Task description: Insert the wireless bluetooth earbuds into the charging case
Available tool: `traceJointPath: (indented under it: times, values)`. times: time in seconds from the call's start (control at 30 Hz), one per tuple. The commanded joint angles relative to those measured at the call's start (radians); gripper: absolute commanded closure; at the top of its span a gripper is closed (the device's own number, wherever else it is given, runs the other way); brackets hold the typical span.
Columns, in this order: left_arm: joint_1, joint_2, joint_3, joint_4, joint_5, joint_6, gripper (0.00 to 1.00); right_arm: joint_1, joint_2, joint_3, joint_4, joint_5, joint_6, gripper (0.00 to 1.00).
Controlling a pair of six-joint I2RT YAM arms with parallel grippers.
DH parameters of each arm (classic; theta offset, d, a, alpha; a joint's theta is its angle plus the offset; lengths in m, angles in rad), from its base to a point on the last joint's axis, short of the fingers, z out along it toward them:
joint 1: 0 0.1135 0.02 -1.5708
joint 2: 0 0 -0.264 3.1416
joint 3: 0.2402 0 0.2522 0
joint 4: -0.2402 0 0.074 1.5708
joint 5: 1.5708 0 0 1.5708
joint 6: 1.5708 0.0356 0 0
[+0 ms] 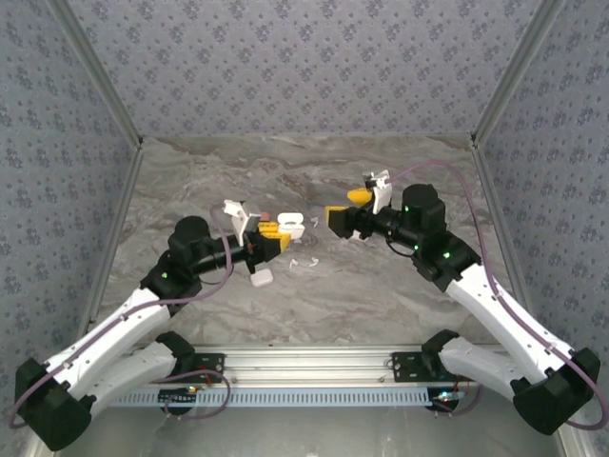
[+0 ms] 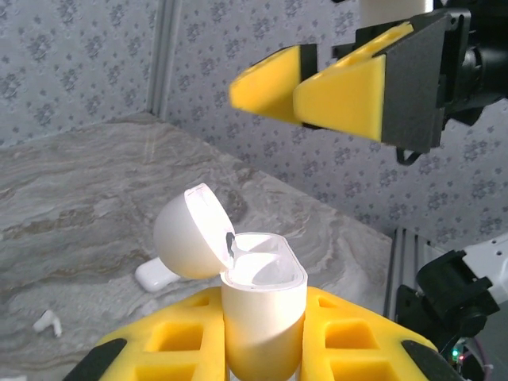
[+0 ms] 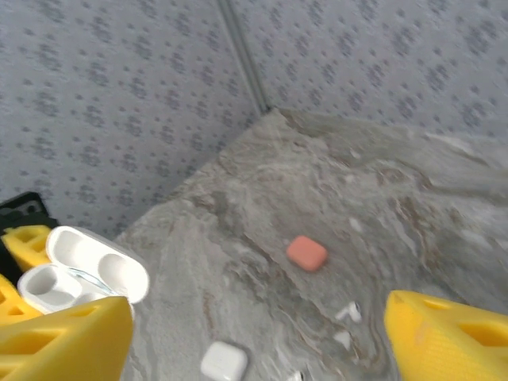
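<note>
The left gripper was clamped on the white charging case. Its yellow fingers pressed the lower body from both sides, and the case stood upright between them. The lid was hinged open and leaned back to the left side in the left wrist view. The right gripper hung in the air near the held case and faced it, but was apart from it. Its two yellow fingers stood well apart and empty. The earbuds lay loose on the marble-patterned table, just in front of the held case, on the side of the arm bases in the top view. In the right wrist view, two small white ones were seen close to each other on the table. A closed white case lay on the table just beside the left gripper. A small orange-red case lay on the table too, apart from the earbuds. How many earbuds there were in all I could not tell, because they were too small.
</note>
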Motion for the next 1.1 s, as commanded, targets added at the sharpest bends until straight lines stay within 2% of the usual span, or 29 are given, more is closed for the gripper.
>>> traceJointPath:
  times: [0.0, 0.17, 0.37, 0.67, 1.07]
  values:
    - [-0.005, -0.054, -0.021, -0.038, -0.060, 0.035, 0.99, -0.006, 0.041, -0.002, -0.192, 0.111, 0.056, 0.22]
    - [-0.006, -0.113, -0.047, -0.100, -0.090, 0.038, 0.99, 0.045, 0.189, -0.010, -0.280, 0.207, 0.162, 0.30]
    - [-0.006, -0.175, -0.068, -0.139, -0.114, 0.038, 0.99, 0.130, 0.446, 0.090, -0.371, 0.307, 0.212, 0.31]
    - [-0.006, -0.203, -0.076, -0.162, -0.120, 0.039, 0.99, 0.174, 0.728, 0.215, -0.377, 0.332, 0.246, 0.41]
    - [-0.006, -0.205, -0.078, -0.156, -0.122, 0.040, 0.99, 0.201, 0.893, 0.307, -0.381, 0.304, 0.257, 0.47]
